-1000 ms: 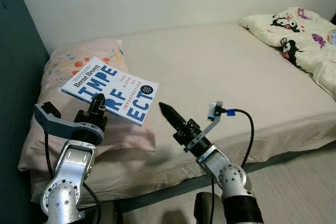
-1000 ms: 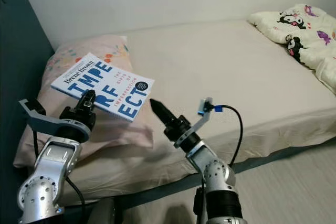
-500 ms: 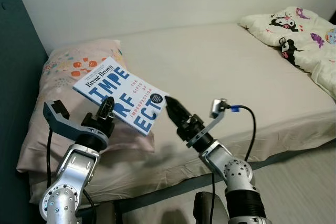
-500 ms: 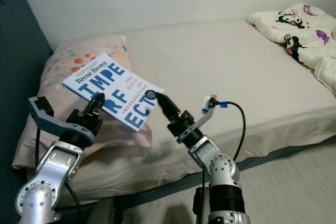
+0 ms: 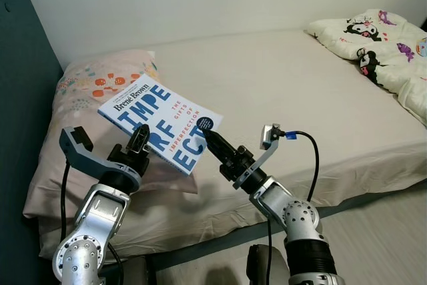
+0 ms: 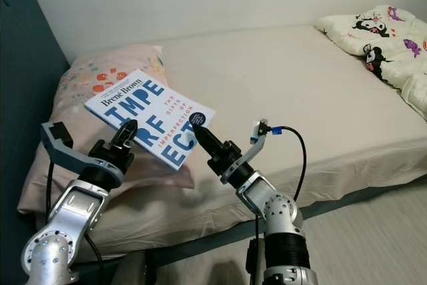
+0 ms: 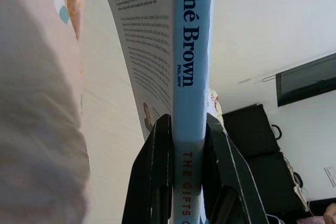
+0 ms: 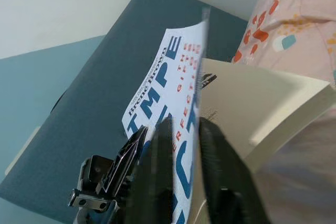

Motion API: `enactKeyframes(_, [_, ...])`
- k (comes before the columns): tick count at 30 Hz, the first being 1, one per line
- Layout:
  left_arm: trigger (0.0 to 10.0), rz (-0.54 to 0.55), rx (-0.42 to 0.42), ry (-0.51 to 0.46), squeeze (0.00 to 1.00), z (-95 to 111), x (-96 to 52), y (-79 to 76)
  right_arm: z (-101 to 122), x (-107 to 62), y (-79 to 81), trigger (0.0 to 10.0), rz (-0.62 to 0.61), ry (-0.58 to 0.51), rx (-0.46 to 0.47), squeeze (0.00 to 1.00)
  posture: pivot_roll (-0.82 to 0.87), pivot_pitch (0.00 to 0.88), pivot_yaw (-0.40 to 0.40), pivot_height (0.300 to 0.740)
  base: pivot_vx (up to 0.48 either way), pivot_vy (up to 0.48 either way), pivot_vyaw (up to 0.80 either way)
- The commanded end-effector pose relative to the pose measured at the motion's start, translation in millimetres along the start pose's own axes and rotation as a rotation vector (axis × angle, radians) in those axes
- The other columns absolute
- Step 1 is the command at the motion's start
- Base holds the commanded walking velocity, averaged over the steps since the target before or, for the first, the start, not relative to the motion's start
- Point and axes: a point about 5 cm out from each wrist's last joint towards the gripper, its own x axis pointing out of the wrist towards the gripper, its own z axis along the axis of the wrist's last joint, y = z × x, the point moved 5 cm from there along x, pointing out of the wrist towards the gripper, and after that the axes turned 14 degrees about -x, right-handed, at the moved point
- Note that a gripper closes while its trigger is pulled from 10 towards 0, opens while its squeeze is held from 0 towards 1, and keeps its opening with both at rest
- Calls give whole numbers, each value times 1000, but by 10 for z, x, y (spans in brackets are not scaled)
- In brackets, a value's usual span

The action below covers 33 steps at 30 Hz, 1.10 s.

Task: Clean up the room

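The left gripper point(image 5: 141, 139) is holding a white and blue book point(image 5: 162, 122) in the air above the pink pillow point(image 5: 93, 83) at the head of the bed point(image 5: 287, 91), its jaws pinching the book's spine. The right gripper point(image 5: 209, 138) is reaching in at the book's opposite edge, where its jaws are closing on the front cover, lifted away from the pages. A patterned blanket point(image 5: 380, 38) is lying bunched at the bed's far end.
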Motion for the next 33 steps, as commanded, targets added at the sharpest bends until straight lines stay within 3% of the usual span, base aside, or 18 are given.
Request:
enactKeyframes(1, [10000,-36,0,-28,0,60,-10,-68,-14,1,-29,3059,-19,9,5,0,50,164,-38,577,0,0,0])
enactKeyframes(2, [10000,-37,3,-29,0,63,-11,-70,-4,-3,-34,0,-22,2,12,0,50,163,-37,577,0,0,0])
enactKeyframes(16, [10000,-40,2,-31,0,83,-9,-82,6,-17,-60,0,-43,-1,0,0,50,166,-36,577,0,0,0])
enactKeyframes(17, [10000,-40,2,-31,0,84,-8,-84,-2,-17,-67,4157,-49,7,-13,0,50,166,-36,577,0,0,0])
enactKeyframes(18, [10000,-41,4,-31,0,81,-6,-87,-11,-17,-71,10000,-54,12,-23,0,50,166,-36,577,0,0,0])
enactKeyframes(19, [10000,-41,4,-31,0,81,-6,-87,-11,-17,-71,10000,-54,12,-23,0,50,166,-36,577,0,0,0])
enactKeyframes(20, [10000,-42,0,-33,0,82,-3,-90,-11,-17,-80,10000,-62,12,-34,1000,50,166,-36,577,0,0,0])
enactKeyframes(28, [10000,-62,-47,-76,0,164,52,-171,1,-86,-143,10000,-100,-16,-7,1000,50,166,-38,577,0,0,0])
enactKeyframes(33, [10000,-99,-123,-106,0,241,109,-296,49,-171,-138,10000,-91,-79,78,1000,50,167,-26,577,0,0,0])
